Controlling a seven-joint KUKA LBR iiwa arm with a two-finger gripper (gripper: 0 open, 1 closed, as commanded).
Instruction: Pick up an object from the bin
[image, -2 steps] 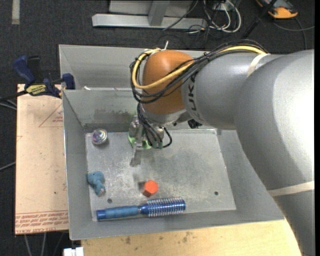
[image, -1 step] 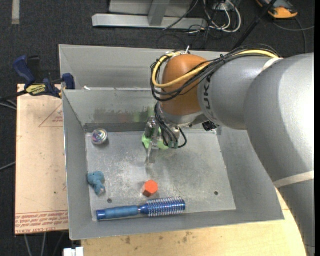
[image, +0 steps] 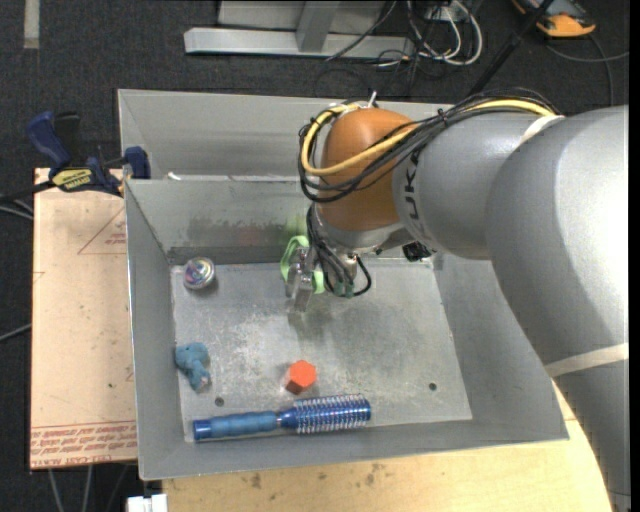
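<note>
**Gripper (image: 302, 287) low in the bin, green thing at its tip**

Hangs close over the floor of the bin (image: 400, 340), well behind the brush (image: 285, 417) and near the back wall. Touches or nearly touches a small green thing (image: 294, 258) on the side away from the brush. Clamped on it or just beside it: cannot tell. Open or closed: cannot tell either. Just behind the brush, an orange block (image: 300, 376). Behind the brush's handle end, a blue toy (image: 193, 363). Farther back still, a shiny ball (image: 199, 273).
</note>
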